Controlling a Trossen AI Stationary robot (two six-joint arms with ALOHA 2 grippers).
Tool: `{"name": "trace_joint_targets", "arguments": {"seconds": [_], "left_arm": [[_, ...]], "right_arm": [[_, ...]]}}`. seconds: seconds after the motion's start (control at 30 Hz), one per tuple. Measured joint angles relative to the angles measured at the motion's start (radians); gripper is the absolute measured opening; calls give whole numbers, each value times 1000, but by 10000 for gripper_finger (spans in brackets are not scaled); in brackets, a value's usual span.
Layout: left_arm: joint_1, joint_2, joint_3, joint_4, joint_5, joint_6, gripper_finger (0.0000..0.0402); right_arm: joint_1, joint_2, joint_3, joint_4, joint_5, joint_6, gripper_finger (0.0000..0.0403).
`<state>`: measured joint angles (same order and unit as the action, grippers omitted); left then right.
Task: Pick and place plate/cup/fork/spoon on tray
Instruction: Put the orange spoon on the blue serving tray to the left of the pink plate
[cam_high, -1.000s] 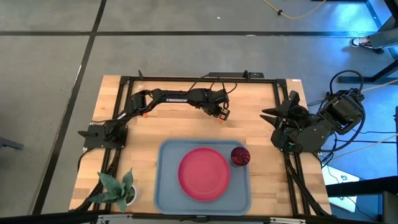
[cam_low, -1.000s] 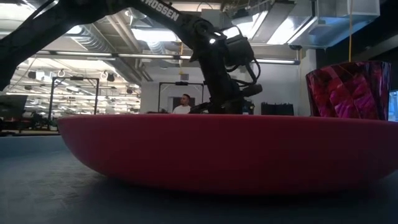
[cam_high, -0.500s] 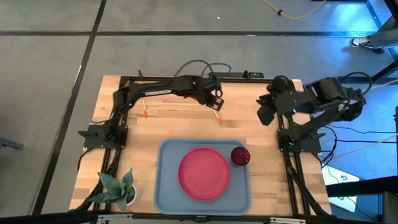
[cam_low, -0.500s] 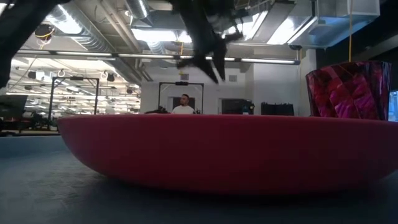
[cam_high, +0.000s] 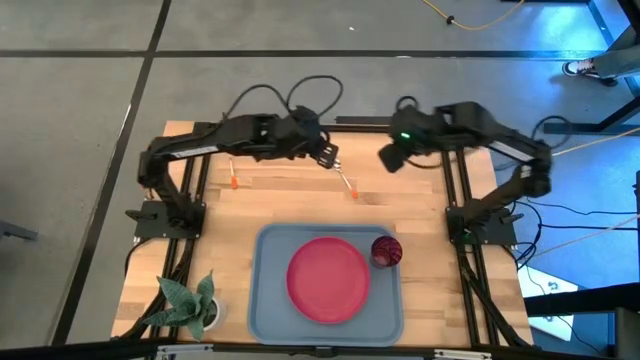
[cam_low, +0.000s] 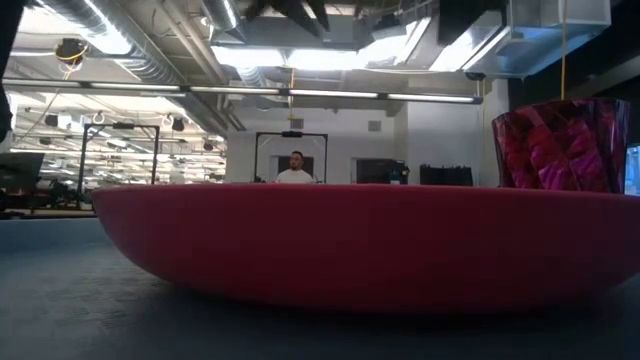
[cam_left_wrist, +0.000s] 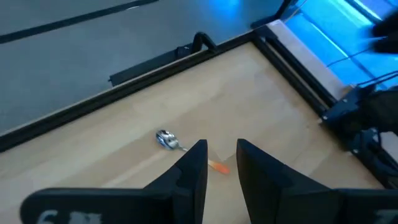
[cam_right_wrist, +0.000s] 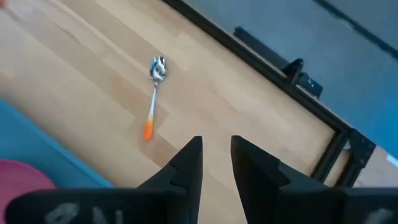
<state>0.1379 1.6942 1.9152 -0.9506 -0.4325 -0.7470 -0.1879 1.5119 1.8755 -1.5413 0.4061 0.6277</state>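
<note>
The pinkish-red plate (cam_high: 328, 278) lies on the grey-blue tray (cam_high: 265, 300), and the dark red cup (cam_high: 386, 251) stands on the tray at the plate's right; the low view shows the plate (cam_low: 370, 240) and the cup (cam_low: 560, 145) close up. The spoon (cam_high: 347, 184) lies flat on the wood beyond the tray, and it shows in both wrist views (cam_left_wrist: 166, 139) (cam_right_wrist: 154, 93). A thin orange-handled utensil (cam_high: 233, 180), probably the fork, lies on the table at the far left. My left gripper (cam_high: 328, 155) hovers open above the spoon's far side (cam_left_wrist: 221, 163). My right gripper (cam_high: 390, 156) hovers open to the spoon's right (cam_right_wrist: 216, 152).
A small potted plant (cam_high: 190, 305) stands at the table's near left corner. The black frame rails (cam_high: 300, 127) run along the table's far edge and its sides. A person (cam_low: 296, 168) stands far back in the room.
My left gripper has risen from the spoon's place and drawn back toward the table's far edge and a little left; the spoon stays on the wood. My right arm has unfolded from the table's right edge and swung its gripper toward the far middle.
</note>
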Motion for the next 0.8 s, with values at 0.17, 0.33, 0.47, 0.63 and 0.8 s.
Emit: {"name": "trace_joint_targets", "arguments": {"seconds": [0.17, 0.33, 0.47, 0.63, 0.8], "left_arm": [[-12, -57, 0, -28, -6, 1, 79], [-5, -104, 0, -76, -5, 58, 79], [11, -163, -1, -128, -4, 51, 79], [10, -235, -1, -197, -43, 58, 79], [14, -304, -1, -256, -105, 103, 79]], "right_arm": [[-71, 131, 0, 100, -114, -116, 90], [-102, 254, 0, 221, -199, -272, 90], [-130, 330, 0, 260, -286, -320, 90], [-168, 427, 0, 303, -328, -319, 90], [-193, 515, 0, 377, -348, -225, 90]]}}
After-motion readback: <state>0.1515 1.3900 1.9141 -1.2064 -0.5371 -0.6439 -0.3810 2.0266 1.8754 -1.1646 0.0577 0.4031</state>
